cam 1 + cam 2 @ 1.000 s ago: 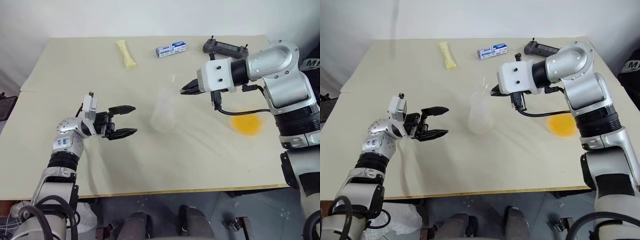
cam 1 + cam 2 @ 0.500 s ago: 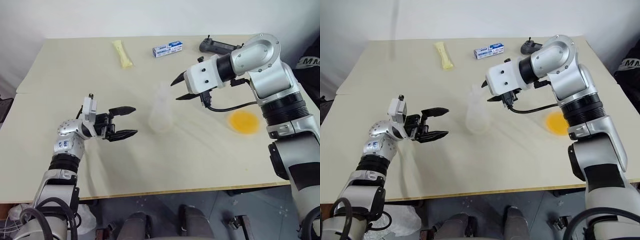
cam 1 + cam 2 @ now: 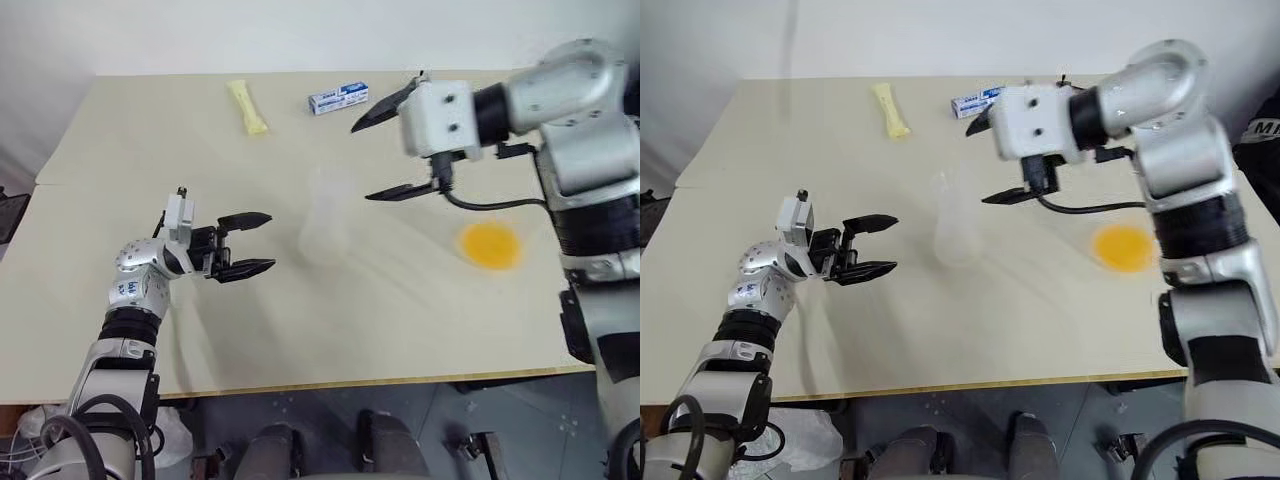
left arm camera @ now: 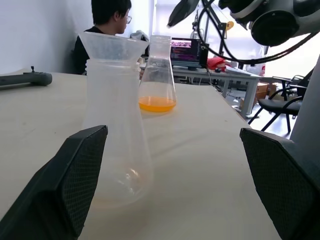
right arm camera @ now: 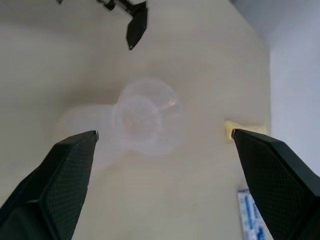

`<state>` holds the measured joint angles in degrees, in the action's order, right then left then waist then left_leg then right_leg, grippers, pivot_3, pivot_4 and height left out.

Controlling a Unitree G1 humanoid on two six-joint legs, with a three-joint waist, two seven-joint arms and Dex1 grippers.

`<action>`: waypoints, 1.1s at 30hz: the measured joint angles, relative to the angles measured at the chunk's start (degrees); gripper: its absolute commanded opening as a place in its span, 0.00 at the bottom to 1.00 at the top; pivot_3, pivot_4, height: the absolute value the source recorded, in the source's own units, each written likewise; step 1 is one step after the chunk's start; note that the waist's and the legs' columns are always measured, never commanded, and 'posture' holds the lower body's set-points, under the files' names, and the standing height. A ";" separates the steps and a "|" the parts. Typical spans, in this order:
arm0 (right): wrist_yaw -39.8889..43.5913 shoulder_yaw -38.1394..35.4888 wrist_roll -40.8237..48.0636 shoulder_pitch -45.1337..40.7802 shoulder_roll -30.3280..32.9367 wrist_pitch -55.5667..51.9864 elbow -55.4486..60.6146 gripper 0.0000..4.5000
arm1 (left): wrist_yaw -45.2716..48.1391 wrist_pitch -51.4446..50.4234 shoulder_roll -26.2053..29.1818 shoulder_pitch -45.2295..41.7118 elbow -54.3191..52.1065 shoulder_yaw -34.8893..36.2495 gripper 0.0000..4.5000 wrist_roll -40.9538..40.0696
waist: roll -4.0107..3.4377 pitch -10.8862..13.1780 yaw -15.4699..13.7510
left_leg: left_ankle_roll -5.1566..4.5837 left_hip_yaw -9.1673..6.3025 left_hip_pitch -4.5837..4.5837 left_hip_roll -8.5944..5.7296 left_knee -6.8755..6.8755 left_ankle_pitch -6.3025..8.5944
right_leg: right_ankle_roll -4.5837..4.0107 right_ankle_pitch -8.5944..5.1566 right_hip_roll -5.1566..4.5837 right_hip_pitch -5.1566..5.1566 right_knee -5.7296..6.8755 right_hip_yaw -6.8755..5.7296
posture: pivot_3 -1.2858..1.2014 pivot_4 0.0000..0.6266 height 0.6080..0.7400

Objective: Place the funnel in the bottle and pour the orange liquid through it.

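Nearest us, our left tool (image 3: 252, 243) hangs released just beside the bottle (image 4: 116, 135), whose neck carries the funnel (image 4: 111, 46). Our right tool (image 3: 385, 148) gapes empty above it. Beyond, the orange liquid (image 4: 157, 103) waits in its flask (image 4: 158, 75); unsteadied, the light bottle could tip during pouring.

A pale beige wooden desk (image 3: 330, 320) carries a soft yellow elongated packet (image 3: 250, 106) toward eleven o'clock and a small blue-and-white rectangular box (image 3: 339, 98) near twelve o'clock, the two lying well apart. In the left wrist view a dark grey handheld controller (image 4: 25, 79) lies on the desk, and beyond the desk's far edge sits a person in dark clothing (image 4: 102, 25) beside an open laptop with a lit screen (image 4: 185, 51), with a black office chair (image 4: 280, 105) nearby.
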<state>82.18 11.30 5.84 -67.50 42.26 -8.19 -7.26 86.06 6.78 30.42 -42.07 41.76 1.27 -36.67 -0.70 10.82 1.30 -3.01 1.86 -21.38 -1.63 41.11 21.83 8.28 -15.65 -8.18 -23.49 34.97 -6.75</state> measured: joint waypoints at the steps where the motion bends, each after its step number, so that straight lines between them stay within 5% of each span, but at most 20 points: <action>1: -0.58 -1.45 1.72 2.51 1.09 -3.96 3.33 0.99 | 0.00 -0.11 -0.01 0.00 -0.03 -0.02 1.00 -0.01 | 0.00 0.00 0.03 | 0.00 0.03 -0.01 -0.03 0.00 0.00 | 0.00 0.00 -0.03 -0.01 0.00 -0.01 | 0.52 0.24 1.00; 8: -11.77 -19.57 12.76 33.81 8.65 -29.72 35.10 0.99 | 0.00 -0.72 -0.10 1.14 -0.21 1.19 1.00 -0.05 | 0.02 0.00 -1.46 | -0.01 0.10 -0.06 -0.06 0.01 0.00 | 0.00 0.00 -0.14 -0.03 0.00 -0.17 | 0.52 0.24 1.00; 15: -32.00 -33.57 17.87 58.52 -6.28 -41.58 58.22 0.99 | 0.00 -3.01 0.06 2.19 -1.37 1.54 1.00 0.43 | 0.09 -0.04 -2.57 | -0.02 0.21 0.11 -0.09 0.04 -0.01 | 0.00 0.00 -0.12 0.06 0.04 -0.02 | 0.52 0.24 1.00; 20: -39.69 -36.58 17.59 71.83 -11.19 -40.62 64.06 0.99 | 0.00 -3.21 0.61 2.17 -2.60 1.95 1.00 1.74 | 0.11 -0.04 -2.86 | -0.08 0.24 0.12 -0.19 0.03 -0.03 | 0.02 0.01 -0.15 0.08 0.00 0.05 | 0.52 0.24 1.00; 26: -49.47 -42.19 14.28 88.34 -24.44 -32.84 64.88 0.99 | -0.04 -4.52 0.73 3.46 -8.51 2.68 1.00 1.83 | 0.10 -0.06 -2.64 | -0.08 0.34 0.25 -0.21 -0.06 -0.03 | 0.02 0.01 -0.13 0.10 0.02 0.14 | 0.52 0.24 1.00; 33: -55.09 -46.87 14.70 87.77 -26.54 -25.10 58.27 0.99 | -0.07 -7.84 0.09 7.06 -14.32 4.31 1.00 0.96 | 0.10 -0.07 -2.42 | -0.08 0.40 0.32 -0.07 -0.10 -0.03 | 0.01 0.00 0.00 0.10 -0.02 0.24 | 0.52 0.24 1.00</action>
<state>27.09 -35.56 20.54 20.28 15.71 -33.28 51.01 85.99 -1.06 30.51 -35.01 27.44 5.59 -35.71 -0.60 10.75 -1.12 -3.09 2.26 -21.06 -1.70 41.01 21.80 8.29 -15.65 -8.18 -23.39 34.96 -6.50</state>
